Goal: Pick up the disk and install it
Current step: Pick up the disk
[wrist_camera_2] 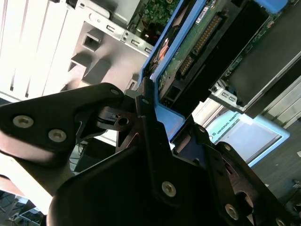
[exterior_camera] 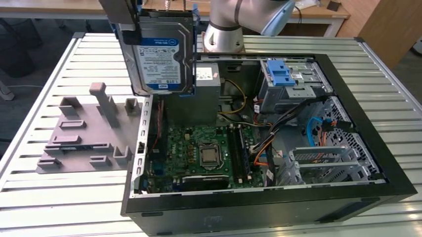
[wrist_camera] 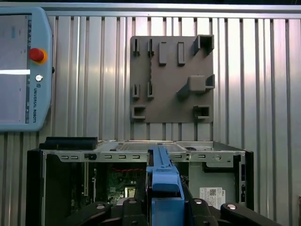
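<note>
Gripper (wrist_camera: 164, 207) was clamped on the disk (exterior_camera: 161, 54) by its blue rails, upright above the open computer case (exterior_camera: 264, 207). The grip appeared shallow, so a slip could drop the disk onto the motherboard (exterior_camera: 197, 148). Count: one disk, one case, one blue-latched drive cage (exterior_camera: 285, 74).

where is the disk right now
In the exterior view's upper left, the disk hangs upright in the gripper, over the edge of the computer case beside the grey plate.
</note>
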Controlling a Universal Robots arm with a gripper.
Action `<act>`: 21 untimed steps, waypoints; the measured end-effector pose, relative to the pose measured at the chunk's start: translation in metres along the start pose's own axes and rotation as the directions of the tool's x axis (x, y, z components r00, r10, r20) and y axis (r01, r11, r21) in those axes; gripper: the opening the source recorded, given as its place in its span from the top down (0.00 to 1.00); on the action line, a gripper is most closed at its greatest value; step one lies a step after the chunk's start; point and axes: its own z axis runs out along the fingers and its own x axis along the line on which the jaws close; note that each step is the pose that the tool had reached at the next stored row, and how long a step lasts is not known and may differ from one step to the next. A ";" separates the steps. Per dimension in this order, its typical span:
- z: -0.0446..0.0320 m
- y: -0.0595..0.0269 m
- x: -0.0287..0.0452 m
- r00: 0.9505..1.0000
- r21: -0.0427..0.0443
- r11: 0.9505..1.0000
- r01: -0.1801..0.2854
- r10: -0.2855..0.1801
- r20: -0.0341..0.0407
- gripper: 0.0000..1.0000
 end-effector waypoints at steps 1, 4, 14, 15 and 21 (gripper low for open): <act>-0.0002 -0.0040 0.0000 1.000 -0.001 1.000 0.000 0.000 0.000 0.64; -0.0007 -0.0161 -0.0001 1.000 -0.003 1.000 0.000 0.000 0.000 0.64; -0.0026 -0.0547 -0.0005 1.000 -0.009 1.000 0.000 0.000 0.000 0.64; -0.0027 -0.0582 -0.0005 1.000 -0.010 1.000 0.000 0.000 0.000 0.64; -0.0035 -0.0765 -0.0007 1.000 -0.012 1.000 0.000 0.000 0.000 0.64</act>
